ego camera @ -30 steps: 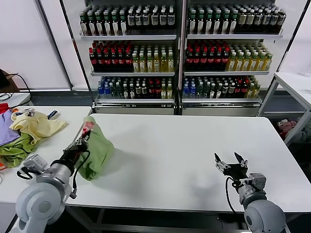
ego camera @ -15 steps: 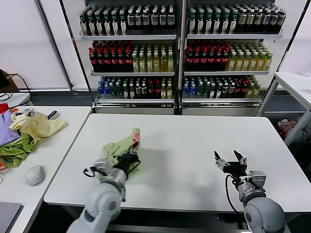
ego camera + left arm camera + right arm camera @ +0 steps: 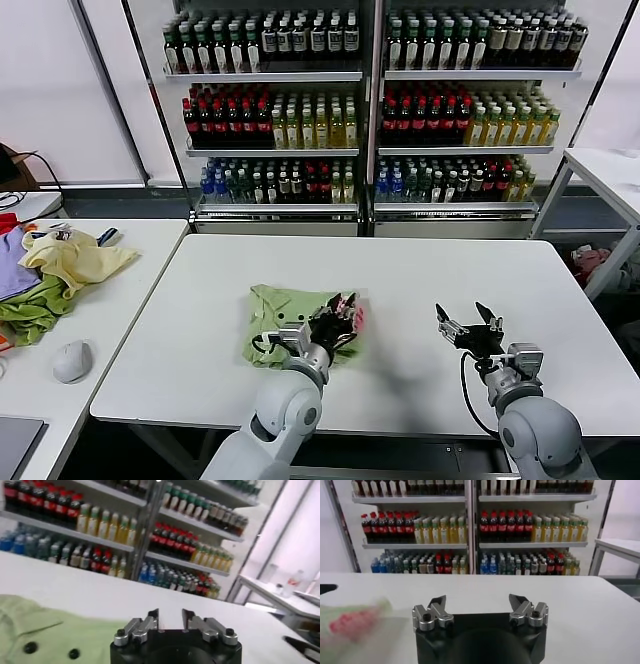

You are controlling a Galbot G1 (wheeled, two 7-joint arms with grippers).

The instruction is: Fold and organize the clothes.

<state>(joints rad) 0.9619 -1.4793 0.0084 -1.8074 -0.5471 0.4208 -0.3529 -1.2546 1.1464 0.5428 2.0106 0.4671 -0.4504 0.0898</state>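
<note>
The light green shirt (image 3: 276, 306) lies fairly flat on the white table (image 3: 420, 270), left of its middle, with its red-and-white print (image 3: 353, 314) at the shirt's right end. My left gripper (image 3: 334, 318) hovers at that end, over the fabric. In the left wrist view the left gripper (image 3: 170, 617) is open with nothing between its fingers, and the shirt's dark-buttoned placket (image 3: 40, 640) lies just beside it. My right gripper (image 3: 468, 327) waits open over bare table to the right of the shirt. In its own view the right gripper (image 3: 478, 605) is empty, with the shirt (image 3: 350, 625) off to one side.
A side table at the left holds a pale yellow garment (image 3: 75, 258), a purple one (image 3: 10, 268), a darker green one (image 3: 30, 308) and a grey mouse (image 3: 72, 360). Shelves of bottles (image 3: 370, 110) stand behind. Another white table (image 3: 610, 170) is at the far right.
My left arm carried the shirt from the table's left edge rightward to left of its middle and laid it down. Its jaws have opened off the fabric. The right arm barely moved.
</note>
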